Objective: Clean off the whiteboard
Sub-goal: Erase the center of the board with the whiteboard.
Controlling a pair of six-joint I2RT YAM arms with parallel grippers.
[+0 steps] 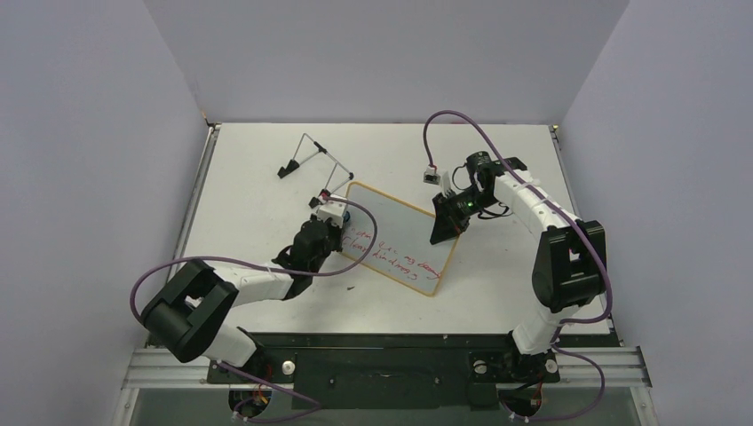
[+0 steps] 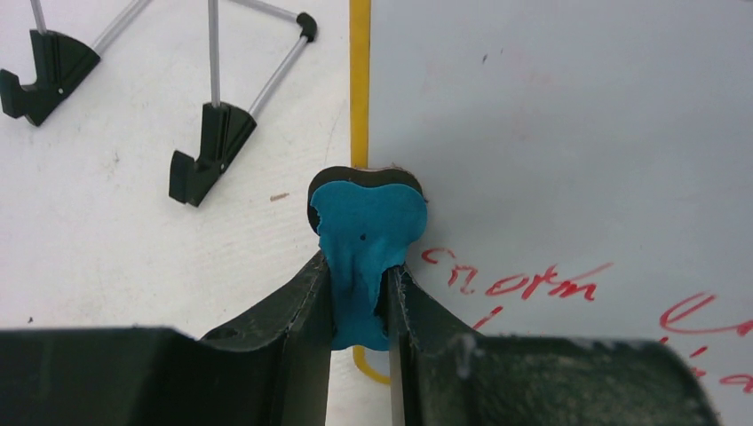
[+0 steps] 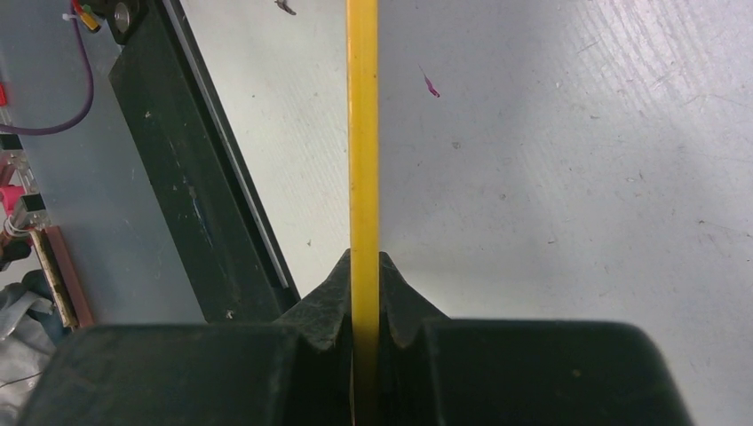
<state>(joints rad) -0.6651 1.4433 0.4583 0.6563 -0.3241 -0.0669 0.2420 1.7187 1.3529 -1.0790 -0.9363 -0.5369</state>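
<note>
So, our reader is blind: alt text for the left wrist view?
The left gripper pinches a blue eraser at the yellow rim of the whiteboard, beside red handwriting. A wire stand with black feet sits on the table nearby.

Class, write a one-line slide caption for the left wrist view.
Left gripper holds a blue eraser at the yellow edge of the whiteboard, red writing nearby; stand beside.

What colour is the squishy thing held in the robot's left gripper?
The small soft eraser block is bright turquoise-blue, seen best in the left wrist view.
</note>
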